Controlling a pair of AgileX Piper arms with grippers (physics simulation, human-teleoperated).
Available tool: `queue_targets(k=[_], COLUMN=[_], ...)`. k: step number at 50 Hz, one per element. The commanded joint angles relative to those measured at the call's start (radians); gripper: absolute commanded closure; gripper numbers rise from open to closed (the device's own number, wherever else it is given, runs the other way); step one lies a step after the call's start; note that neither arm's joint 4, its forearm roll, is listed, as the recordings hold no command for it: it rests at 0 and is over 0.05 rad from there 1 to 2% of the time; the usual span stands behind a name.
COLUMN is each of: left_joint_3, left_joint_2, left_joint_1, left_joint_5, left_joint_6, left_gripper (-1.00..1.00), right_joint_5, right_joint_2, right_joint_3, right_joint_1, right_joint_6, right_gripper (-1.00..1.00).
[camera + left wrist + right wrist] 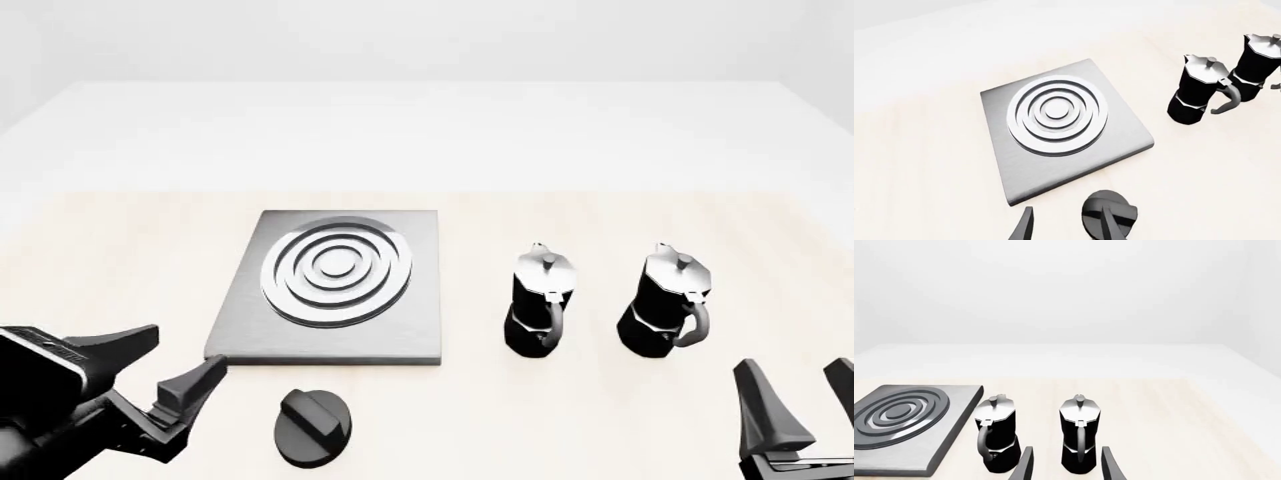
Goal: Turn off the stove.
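The stove (334,300) is a flat grey metal slab with concentric silver burner rings, left of the table's centre. It also shows in the left wrist view (1121,140) and the right wrist view (954,440). Its round black knob (314,427) with a raised ridge lies on the table just in front of the slab. My left gripper (180,355) is open and empty, to the left of the knob and apart from it. In the left wrist view the knob (1109,212) lies by one finger of the left gripper (1066,214). My right gripper (797,378) is open and empty at the near right.
Two black-and-silver moka pots (542,300) (666,302) stand upright side by side to the right of the stove. In the right wrist view they (996,435) (1079,435) stand just ahead of the right gripper's fingers (1111,465). The table is light wood.
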Motion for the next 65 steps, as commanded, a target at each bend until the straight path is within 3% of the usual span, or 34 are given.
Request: queue_targets(k=[1,9,17,28,38,65], left_joint_3=[-0.073,-0.047,-0.034,0.002,0.042,0.088], left_joint_2=[0.115,0.172,0.212,0.322,0.452,0.635], left_joint_1=[0.001,0.045,-0.002,-0.026,-0.026,-0.029], left_joint_5=[0.127,0.14,0.111,-0.012,-0.143,-0.309], left_joint_6=[0.084,0.157,0.15,0.139,0.133,0.132], left_gripper=[-1.0,-1.0,-1.0,-1.0,-1.0,-1.0], right_joint_5=[0.0,0.0,0.0,-0.002,0.0,0.001], right_joint_2=[0.0,0.0,0.001,0.001,0.001,0.004], right_joint_3=[0.0,0.0,0.0,0.0,0.0,0.001], right_joint_1=[0.003,0.003,0.001,-0.003,-0.003,-0.002], right_joint_6=[-0.002,-0.001,-0.002,-0.001,0.003,0.006], right_gripper=[-1.0,-1.0,-1.0,-1.0,-1.0,-1.0])
